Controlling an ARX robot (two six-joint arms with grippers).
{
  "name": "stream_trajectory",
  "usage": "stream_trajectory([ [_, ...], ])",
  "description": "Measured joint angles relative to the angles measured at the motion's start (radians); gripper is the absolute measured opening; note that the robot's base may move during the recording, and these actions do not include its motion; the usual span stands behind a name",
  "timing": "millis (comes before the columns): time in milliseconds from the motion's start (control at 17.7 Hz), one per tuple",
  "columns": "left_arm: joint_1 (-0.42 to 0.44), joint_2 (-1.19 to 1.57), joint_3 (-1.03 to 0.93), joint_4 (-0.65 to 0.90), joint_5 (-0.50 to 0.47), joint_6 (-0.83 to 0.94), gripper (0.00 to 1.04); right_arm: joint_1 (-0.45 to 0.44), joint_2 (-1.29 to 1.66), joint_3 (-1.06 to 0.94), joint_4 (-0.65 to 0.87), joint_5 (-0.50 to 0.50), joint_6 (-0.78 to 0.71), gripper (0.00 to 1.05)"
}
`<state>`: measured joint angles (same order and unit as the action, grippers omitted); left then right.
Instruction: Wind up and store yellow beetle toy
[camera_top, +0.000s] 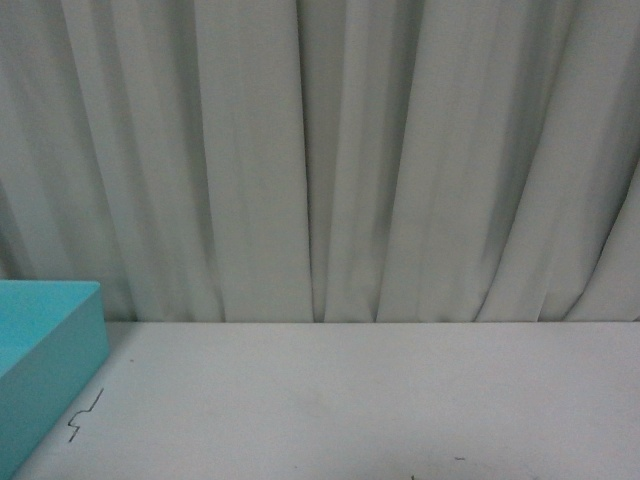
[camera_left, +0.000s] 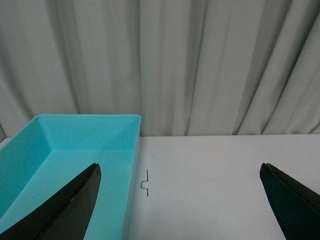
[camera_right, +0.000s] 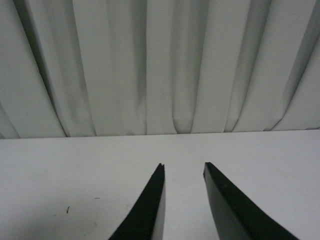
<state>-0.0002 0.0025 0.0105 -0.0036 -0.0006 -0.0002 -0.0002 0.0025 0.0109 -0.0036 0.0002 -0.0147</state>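
Note:
The yellow beetle toy is out of view in every frame. A turquoise box (camera_top: 45, 350) stands at the left edge of the white table; in the left wrist view (camera_left: 75, 150) its inside looks empty where it shows. My left gripper (camera_left: 180, 172) is open, its black fingers (camera_left: 75, 205) wide apart, one over the box's near corner and one over bare table. My right gripper (camera_right: 184, 167) is partly open with nothing between its black fingertips (camera_right: 159, 172), above bare table. Neither arm shows in the front view.
A small dark squiggle mark (camera_left: 145, 182) lies on the white table (camera_top: 350, 400) just beside the box; it also shows in the front view (camera_top: 85, 415). A pleated grey-white curtain (camera_top: 320, 150) hangs right behind the table's far edge.

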Motion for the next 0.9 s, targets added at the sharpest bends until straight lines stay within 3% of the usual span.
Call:
stream_trajectory([
  [113, 0.000, 0.000, 0.000, 0.000, 0.000, 0.000, 0.98, 0.000, 0.000, 0.000, 0.000, 0.000, 0.000, 0.47],
  [226, 0.000, 0.000, 0.000, 0.000, 0.000, 0.000, 0.98, 0.000, 0.000, 0.000, 0.000, 0.000, 0.000, 0.75],
  [395, 0.000, 0.000, 0.000, 0.000, 0.000, 0.000, 0.98, 0.000, 0.000, 0.000, 0.000, 0.000, 0.000, 1.00],
  [451, -0.005, 0.005, 0.005, -0.028, -0.014, -0.011, 0.98, 0.000, 0.000, 0.000, 0.000, 0.000, 0.000, 0.97],
  [508, -0.069, 0.117, 0.091, -0.228, -0.146, -0.101, 0.98, 0.000, 0.000, 0.000, -0.001, 0.001, 0.000, 0.98],
  [564, -0.089, 0.278, 0.170, -0.291, -0.227, -0.216, 0.98, 0.000, 0.000, 0.000, 0.000, -0.001, 0.000, 0.98],
  [733, -0.034, 0.542, 0.236, -0.037, -0.231, -0.282, 0.98, 0.000, 0.000, 0.000, -0.001, 0.000, 0.000, 0.98],
  [903, -0.064, 0.926, 0.325, 0.257, -0.143, -0.204, 0.98, 0.000, 0.000, 0.000, -0.001, 0.002, 0.000, 0.98],
])
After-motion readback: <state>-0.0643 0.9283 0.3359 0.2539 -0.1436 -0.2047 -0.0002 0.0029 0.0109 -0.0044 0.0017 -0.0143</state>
